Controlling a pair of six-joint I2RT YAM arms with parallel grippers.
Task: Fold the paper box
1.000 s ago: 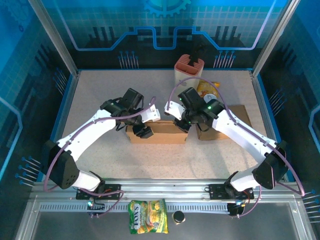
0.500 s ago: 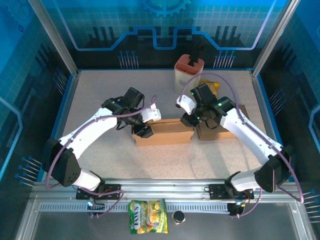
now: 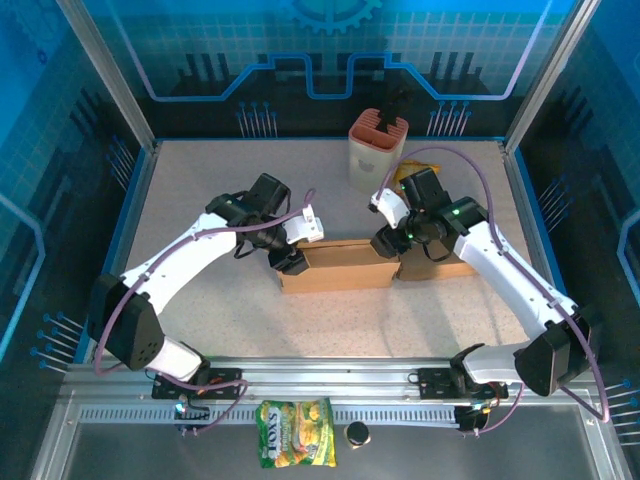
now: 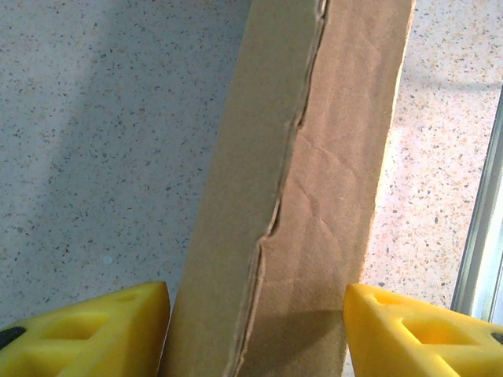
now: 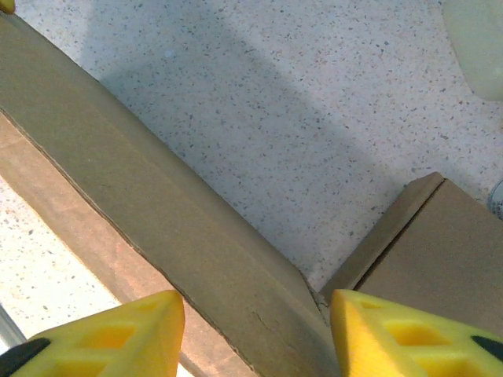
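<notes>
The paper box [image 3: 340, 266] is a long brown cardboard piece lying across the middle of the table. My left gripper [image 3: 290, 262] sits at its left end. In the left wrist view the box [image 4: 299, 196] runs up between the two yellow fingers [image 4: 86, 334], which stand at both of its long sides, so my left gripper [image 4: 255, 338] is part open around it. My right gripper [image 3: 385, 243] hovers over the box's right end. In the right wrist view its jaws stand wide apart, and my right gripper [image 5: 255, 334] is open above the box [image 5: 157, 212] without touching it.
A second brown cardboard piece [image 3: 445, 266] lies right of the box, touching its end [image 5: 440, 243]. A tan container [image 3: 378, 148] stands at the back. A snack bag [image 3: 295, 446] and a small dark object [image 3: 357, 434] lie on the front rail.
The box has slid to the right with my left gripper at its end. My right gripper has opened from shut and moved right and back.
</notes>
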